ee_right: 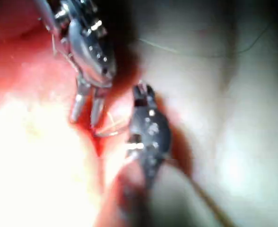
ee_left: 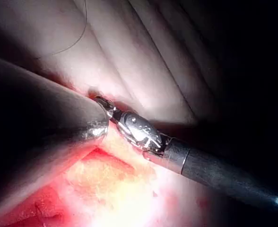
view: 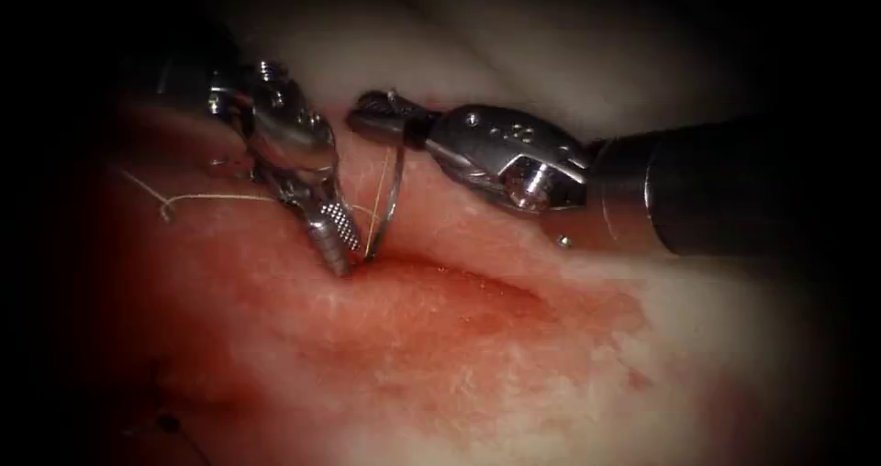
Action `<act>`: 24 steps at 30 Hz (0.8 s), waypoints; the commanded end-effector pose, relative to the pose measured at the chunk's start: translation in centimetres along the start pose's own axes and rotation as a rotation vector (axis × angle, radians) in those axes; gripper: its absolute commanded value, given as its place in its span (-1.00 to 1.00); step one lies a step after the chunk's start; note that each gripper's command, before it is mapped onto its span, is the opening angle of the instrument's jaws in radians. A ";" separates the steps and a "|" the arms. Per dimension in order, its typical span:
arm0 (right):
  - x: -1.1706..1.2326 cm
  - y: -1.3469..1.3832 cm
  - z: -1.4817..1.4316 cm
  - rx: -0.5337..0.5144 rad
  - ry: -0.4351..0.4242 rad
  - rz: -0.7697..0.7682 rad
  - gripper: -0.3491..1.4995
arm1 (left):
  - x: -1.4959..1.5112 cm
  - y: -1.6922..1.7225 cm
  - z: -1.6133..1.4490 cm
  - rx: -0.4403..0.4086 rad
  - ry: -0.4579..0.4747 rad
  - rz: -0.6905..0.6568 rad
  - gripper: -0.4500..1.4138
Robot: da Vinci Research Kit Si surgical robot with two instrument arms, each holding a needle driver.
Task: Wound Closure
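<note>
- Jaws of the right tool (view: 374,117) are being held shut on the needle (view: 395,186) at its upper end, in the upper middle of the endoscope frame; from there the curve is hanging down, and its lower end is meeting the tissue (view: 477,338) at the cut (view: 440,278), though whether the tip is buried cannot be told.
- Jaws of the left tool (view: 338,241) are being held slightly apart, gripping nothing, with their tips being pressed at the left end of the cut, just beside the needle's lower end.
- Thread (view: 211,198) is being trailed from the needle's foot toward the left of the frame, over tissue wet with red fluid (view: 275,338).
- Risks as judged:
- With the needle being gripped so near its end, it could be twisted in the jaws, so that aim would be lost.
- Loose thread could be caught under the left tool, being so near it.
- The cut's edge could be torn if the needle were being levered sideways.
</note>
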 end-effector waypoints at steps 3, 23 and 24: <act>-0.01 -0.04 0.05 0.009 0.001 0.002 -1.00 | 0.01 -0.03 0.02 0.018 0.012 0.004 0.11; 0.11 -0.04 0.02 0.027 0.007 0.003 -1.00 | -0.17 0.68 0.44 0.153 0.112 -0.014 0.06; 0.12 -0.05 0.02 0.027 0.007 -0.002 -1.00 | -0.17 0.68 0.46 0.155 0.112 -0.015 0.06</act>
